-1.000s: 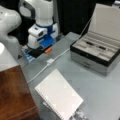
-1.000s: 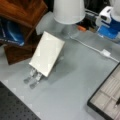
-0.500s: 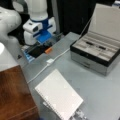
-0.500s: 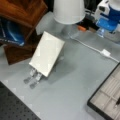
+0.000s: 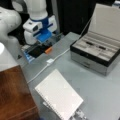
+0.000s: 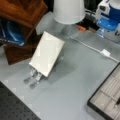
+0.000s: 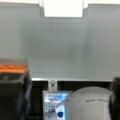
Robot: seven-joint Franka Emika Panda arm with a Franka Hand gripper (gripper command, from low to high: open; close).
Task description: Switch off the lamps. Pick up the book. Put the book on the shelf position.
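The end effector [image 5: 46, 41] has risen; the flat white book [image 5: 58, 96] lies untouched.

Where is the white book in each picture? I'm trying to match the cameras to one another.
Front view: the book lies propped at bottom centre, right of the brown wooden block.
Front view: the book leans left of centre, below the wooden block.
Wrist view: the book is not in it.
Shared landmark: the white cable's inline switch, on the grey table in both front views.
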